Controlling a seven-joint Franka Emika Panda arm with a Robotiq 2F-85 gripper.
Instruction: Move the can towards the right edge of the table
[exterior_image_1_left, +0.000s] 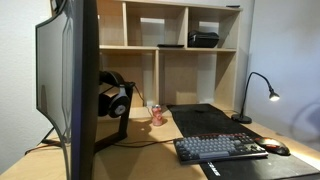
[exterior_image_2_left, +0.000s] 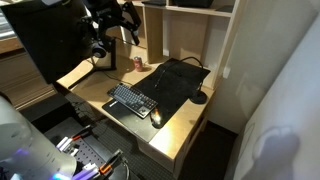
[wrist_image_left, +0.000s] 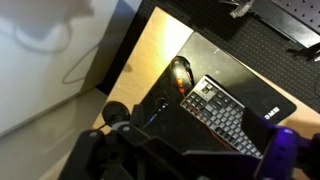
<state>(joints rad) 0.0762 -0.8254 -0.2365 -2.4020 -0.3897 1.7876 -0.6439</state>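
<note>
The small pink-red can (exterior_image_1_left: 157, 113) stands upright on the light-wood table (exterior_image_1_left: 150, 140) at the back edge of the black mat (exterior_image_1_left: 205, 120), beside the headphones' stand. It also shows in an exterior view (exterior_image_2_left: 138, 63). The can is out of the wrist view. My gripper (wrist_image_left: 190, 162) hangs high above the front of the table, over the keyboard (wrist_image_left: 225, 112), far from the can. Its dark fingers sit wide apart at the bottom of the wrist view, with nothing between them. The gripper shows clearly in one exterior view.
Headphones on a stand (exterior_image_1_left: 113, 97) and a large monitor (exterior_image_1_left: 70, 80) stand beside the can. A keyboard (exterior_image_1_left: 220, 148) and mouse (exterior_image_1_left: 275, 148) lie on the mat. A lit desk lamp (exterior_image_1_left: 262, 95) stands at the far side. A pale shelf unit (exterior_image_1_left: 185, 60) is behind.
</note>
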